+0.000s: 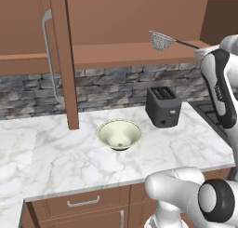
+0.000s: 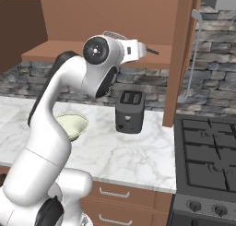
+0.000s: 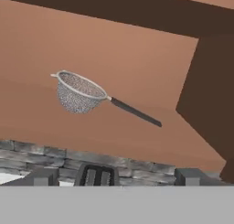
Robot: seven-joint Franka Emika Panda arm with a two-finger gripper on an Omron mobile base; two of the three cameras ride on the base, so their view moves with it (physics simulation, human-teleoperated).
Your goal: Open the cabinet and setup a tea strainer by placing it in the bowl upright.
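- The tea strainer [image 3: 78, 93] lay on the bottom shelf of the open cabinet [image 1: 135, 52], mesh basket to the left, dark handle running to the right along the shelf.
- In the left base view the tea strainer [image 1: 161, 41] sat toward the right part of the shelf, well above the counter.
- The gripper [image 3: 112, 176] stood wide, its two dark finger tips apart and holding nothing; it faced the strainer from the near side without touching it.
- The bowl [image 1: 119, 134] sat upright on the marble counter [image 1: 69, 162], below the shelf and to the left of the strainer, with nothing in it.
- The black toaster [image 1: 163, 106] stood to the right of the bowl, near the stone backsplash, almost under the strainer.
- A cabinet door [image 1: 62, 59] hung swung out to the left, edge-on, its long silver handle [image 1: 48, 59] on its left side.
- A stove [image 2: 207, 160] lay at the right end of the counter.
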